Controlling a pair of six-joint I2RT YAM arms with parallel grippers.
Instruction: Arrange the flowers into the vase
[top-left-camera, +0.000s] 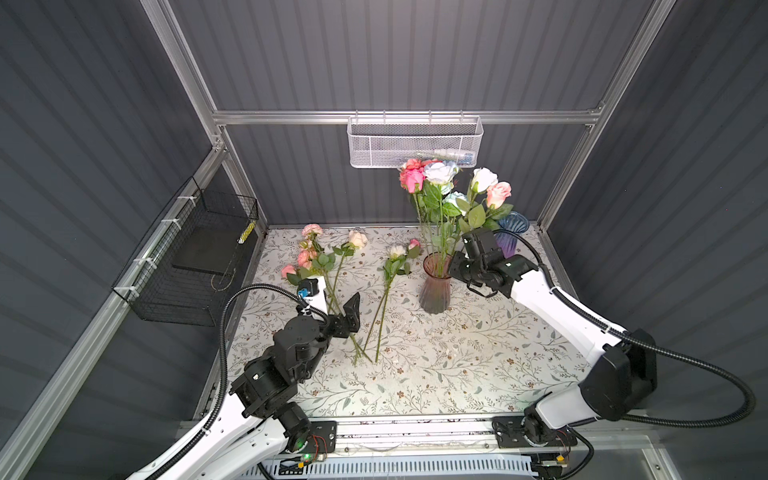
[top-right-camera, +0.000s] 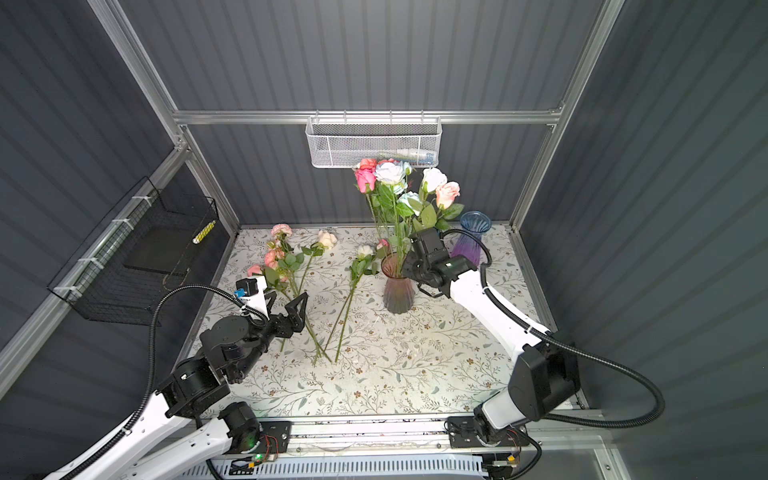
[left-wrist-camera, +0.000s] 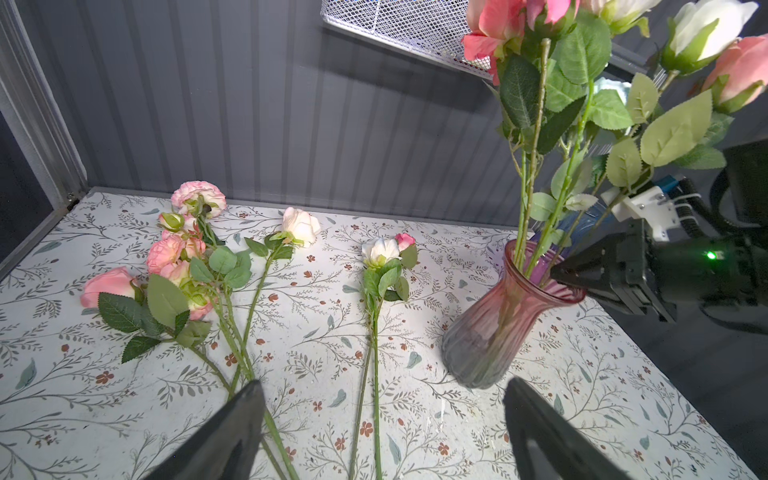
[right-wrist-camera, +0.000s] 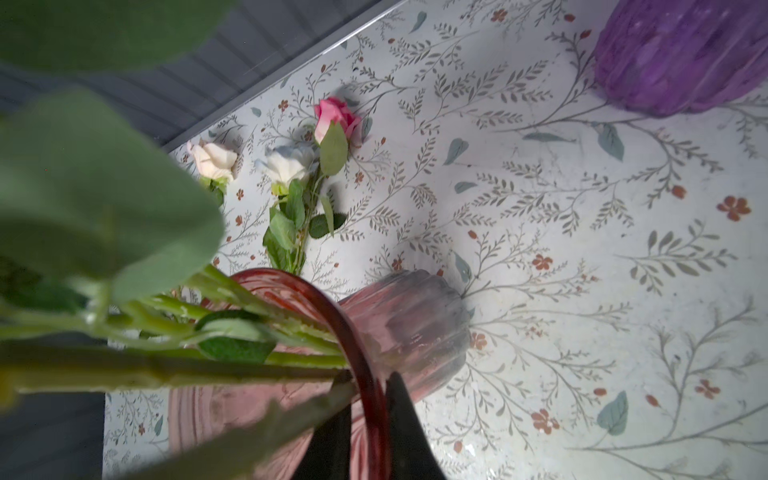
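A pink ribbed glass vase (top-left-camera: 435, 291) (top-right-camera: 398, 293) (left-wrist-camera: 490, 332) stands right of centre on the table. It holds several flowers (top-left-camera: 436, 178) (top-right-camera: 386, 174) with pink, white and pale blue blooms. My right gripper (top-left-camera: 451, 270) (right-wrist-camera: 370, 376) is shut on the vase's rim, one finger inside and one outside. More flowers lie flat: a pink and cream cluster (top-left-camera: 316, 253) (left-wrist-camera: 183, 266) at the left, and a white and pink pair (top-left-camera: 397, 257) (right-wrist-camera: 291, 166) in the middle. My left gripper (top-right-camera: 286, 303) (left-wrist-camera: 382, 386) hovers open over their stem ends, holding nothing.
A blue and purple glass vase (top-left-camera: 512, 232) (right-wrist-camera: 681, 54) stands at the back right, behind my right arm. A white mesh basket (top-left-camera: 415, 141) hangs on the back wall above the blooms. A black wire basket (top-left-camera: 195, 257) is fixed to the left wall.
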